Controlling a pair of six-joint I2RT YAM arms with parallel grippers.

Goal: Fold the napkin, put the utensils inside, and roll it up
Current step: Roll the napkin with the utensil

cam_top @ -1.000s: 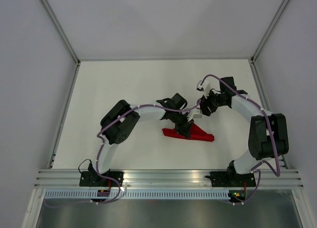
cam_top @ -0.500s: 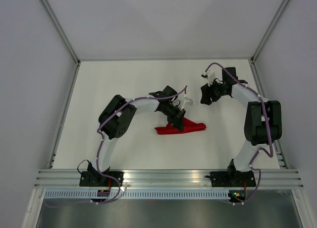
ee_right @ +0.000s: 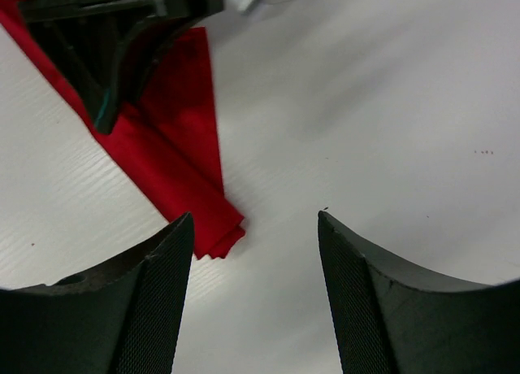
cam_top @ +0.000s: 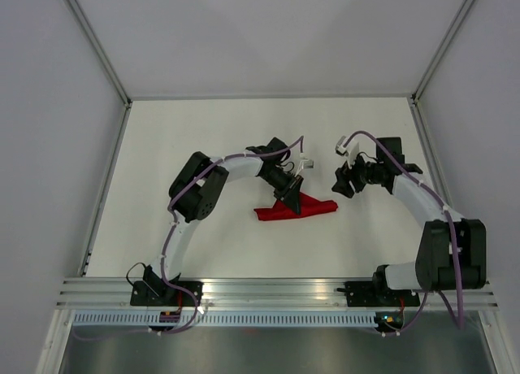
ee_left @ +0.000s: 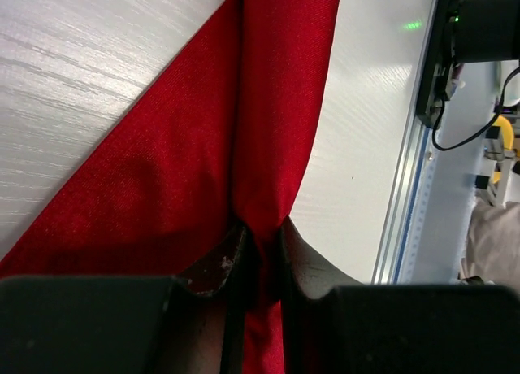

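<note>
Napkin (cam_top: 317, 208): one, folded narrow, mid-tabletop (cam_top: 203, 138).
Left end effector (ee_left: 260, 252): pinching the napkin.
Right end effector (ee_right: 253, 219): spread, near napkin's end.

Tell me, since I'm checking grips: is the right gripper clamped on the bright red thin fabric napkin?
No, the right gripper is open with white table and the napkin's end seen between its fingers; the rest of the bright red thin fabric napkin lies off to one side.

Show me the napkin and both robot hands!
napkin (cam_top: 323, 206), top view, its right end.
left hand (ee_left: 258, 260), left wrist view, between fingertips pinching the napkin.
right hand (ee_right: 253, 228), right wrist view, open gap between fingertips.
</note>
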